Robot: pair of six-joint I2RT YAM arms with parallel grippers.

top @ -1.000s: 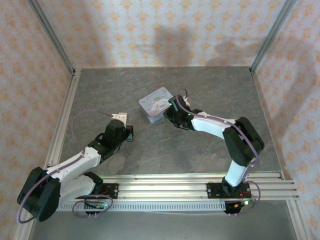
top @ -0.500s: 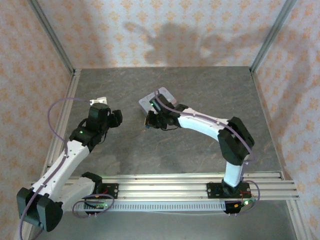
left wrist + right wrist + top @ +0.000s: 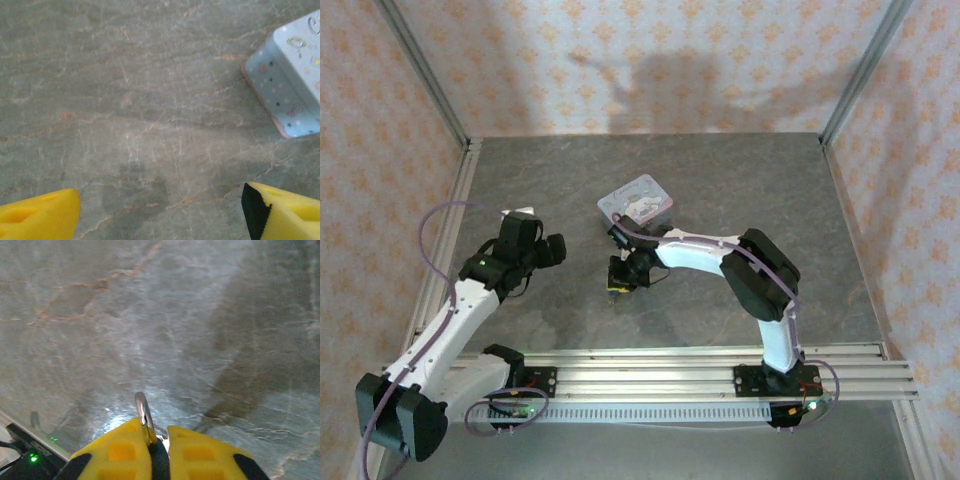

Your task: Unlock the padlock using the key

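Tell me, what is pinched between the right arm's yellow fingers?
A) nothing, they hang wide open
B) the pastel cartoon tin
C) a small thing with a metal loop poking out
C: in the right wrist view the right gripper is closed on the padlock, and its metal shackle sticks out between the fingers.

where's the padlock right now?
Right wrist view: padlock clamped in the right gripper. Top view puts that gripper mid-table, just on the near side of the tin.

table [image 3: 125,100]: somewhat glossy, stone-veined | tin [image 3: 295,95]: smooth, painted | padlock [image 3: 144,416]: glossy metal shackle | fingers [image 3: 125,452]: matt plastic
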